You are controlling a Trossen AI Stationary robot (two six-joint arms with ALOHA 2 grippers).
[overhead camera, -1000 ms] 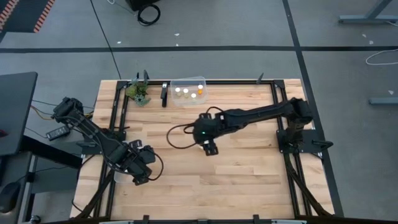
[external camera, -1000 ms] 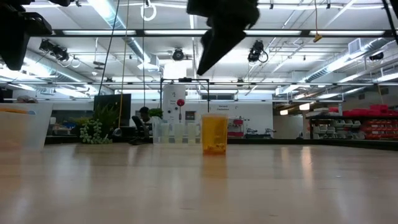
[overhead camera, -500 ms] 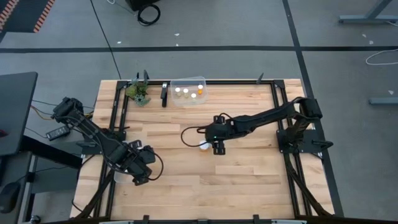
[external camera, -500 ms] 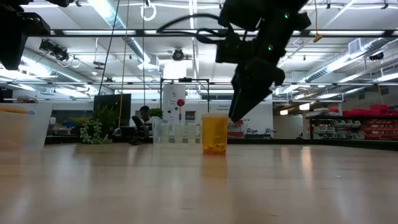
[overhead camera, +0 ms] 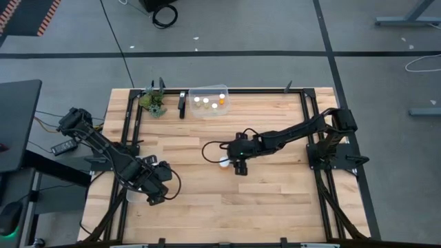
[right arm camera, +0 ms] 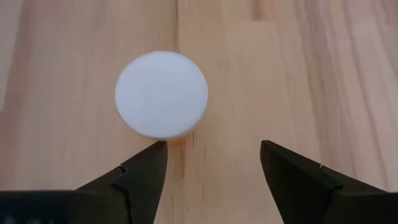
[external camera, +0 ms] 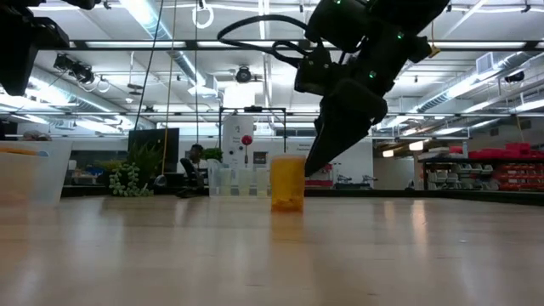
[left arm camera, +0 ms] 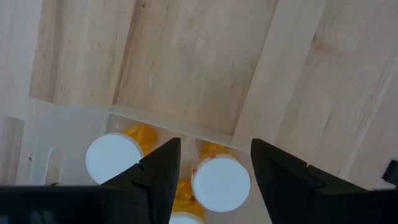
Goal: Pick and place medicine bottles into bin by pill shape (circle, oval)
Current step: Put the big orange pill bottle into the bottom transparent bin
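With jaws apart, the right gripper [overhead camera: 236, 165] hovers beside a lone bottle [overhead camera: 224, 162] near the tabletop's middle, so this looks like the approach to a pick: next, centre over the white cap, descend and close, while the left gripper [overhead camera: 153, 187], jaws apart, waits over its bin [left arm camera: 56, 124].

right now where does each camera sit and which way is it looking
High view: above, looking straight down on the table; both arms show.
Low view: at tabletop height, looking level across; the right gripper hangs beside a lone bottle.
Left wrist view: over a clear bin of capped bottles; own fingers show.
Right wrist view: straight down on the lone bottle's white cap; open fingers show.
Shared: high, low and right wrist views all show that lone bottle.
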